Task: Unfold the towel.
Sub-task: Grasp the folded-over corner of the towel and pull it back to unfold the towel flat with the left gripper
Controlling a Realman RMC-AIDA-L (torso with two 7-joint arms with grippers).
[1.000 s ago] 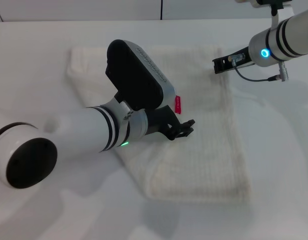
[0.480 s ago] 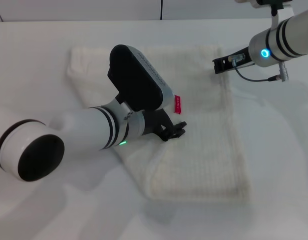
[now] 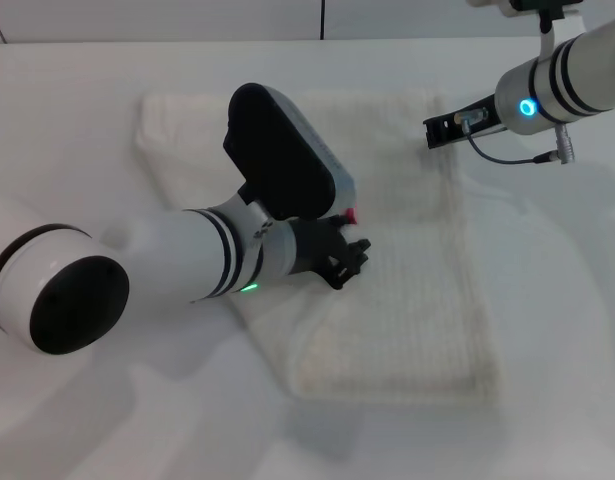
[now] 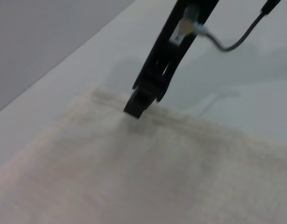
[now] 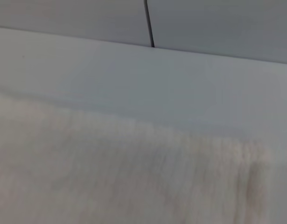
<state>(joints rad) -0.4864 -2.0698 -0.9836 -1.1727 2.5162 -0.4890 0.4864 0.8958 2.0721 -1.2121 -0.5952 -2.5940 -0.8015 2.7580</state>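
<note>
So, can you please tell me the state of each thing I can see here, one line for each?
towel: folded, lying flat on the table, not yet opened out.
red tag: near the towel's middle, mostly hidden behind the left wrist.
left gripper: low over the middle of the towel, beside the red tag.
right gripper: at the towel's far right corner.
table: white, bearing the towel.

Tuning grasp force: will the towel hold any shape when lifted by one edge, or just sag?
Probably sags: the towel lies limp in folded layers with rumpled edges, so a lifted edge should drape from the left gripper. Likely light, since it lies thin on the table. Its ribbed weave looks grippy, not slippery. The right gripper sits at the far edge.
</note>
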